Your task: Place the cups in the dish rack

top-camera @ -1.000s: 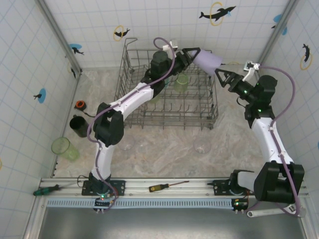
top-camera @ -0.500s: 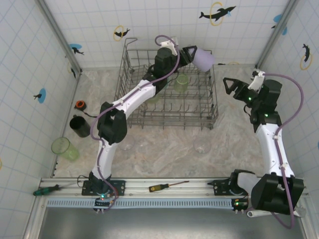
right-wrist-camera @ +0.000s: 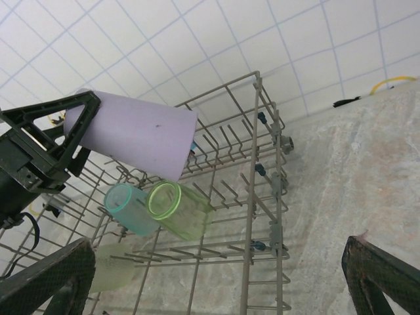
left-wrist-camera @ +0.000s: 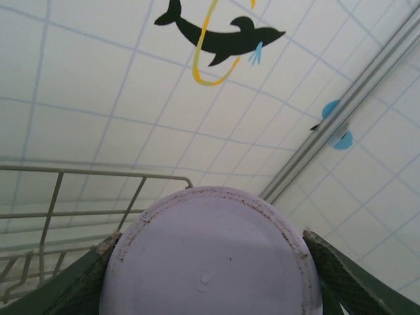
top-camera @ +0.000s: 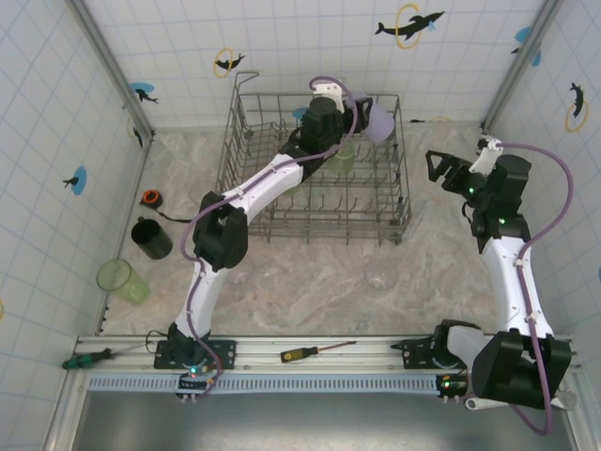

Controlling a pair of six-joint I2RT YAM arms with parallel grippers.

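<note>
My left gripper (top-camera: 364, 116) is shut on a lavender cup (top-camera: 379, 122), held on its side over the far right corner of the dish rack (top-camera: 246, 141). In the left wrist view the cup's base (left-wrist-camera: 210, 256) sits between both fingers (left-wrist-camera: 348, 282). The right wrist view shows the lavender cup (right-wrist-camera: 138, 134) above a teal cup (right-wrist-camera: 131, 209) and a pale green cup (right-wrist-camera: 182, 210) lying in the rack (right-wrist-camera: 262, 197); another pale green cup (right-wrist-camera: 115, 266) lies lower left. My right gripper (top-camera: 434, 165) stands open and empty to the right of the rack.
On the table left of the rack stand a black mug (top-camera: 150, 237), a pale green cup (top-camera: 120, 279) and an orange tape measure (top-camera: 150, 197). A clear glass (top-camera: 380, 274) stands in front of the rack. Two screwdrivers (top-camera: 315, 351) lie on the near rail.
The left gripper has lowered the lavender cup a little over the rack. The right gripper, close to the cup a second ago, has drawn back to the right, open.
</note>
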